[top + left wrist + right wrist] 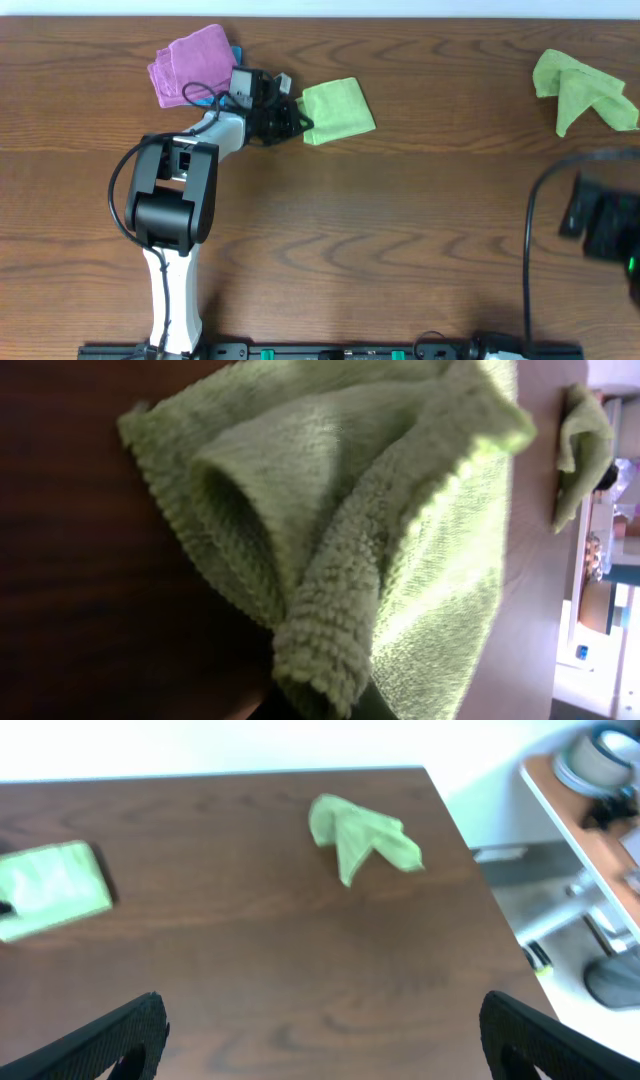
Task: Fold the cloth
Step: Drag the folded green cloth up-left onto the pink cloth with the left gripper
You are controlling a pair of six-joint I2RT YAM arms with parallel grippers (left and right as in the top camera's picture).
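Your left pincer (297,120) is pressed together on the cloth (338,112), pinching a bunched fold at its left edge. The cloth lies on the table (420,230) toward the far side, left of centre. It is a folded, roughly square green pad turned slightly askew. The pincer meets it from the left, so nearly all of the cloth spreads away to the right of the fingertips.

In the left wrist view you see the cloth (400,560) close up. A thick roll of terry rises from the flatter layers and narrows toward the bottom edge of the picture, where the pincer grips it. The fingers themselves are almost wholly hidden under the fabric there. Above the pinch the layers fan out, and a pocket gapes to the left of the roll.

A folded purple cloth (190,65) lies at the far left, just beyond your left arm's wrist, near the green one but apart from it. The other green cloth (583,90) sits crumpled at the far right of the table, well apart from the one you hold.

Your right pincer (325,1045) is spread wide and holds nothing, with its two dark fingers (110,1040) at the bottom corners of its wrist view. It hangs above the right side of the table, well apart from the cloth (50,888), which shows at the left margin of that view. The other green cloth (360,835) lies ahead of it.
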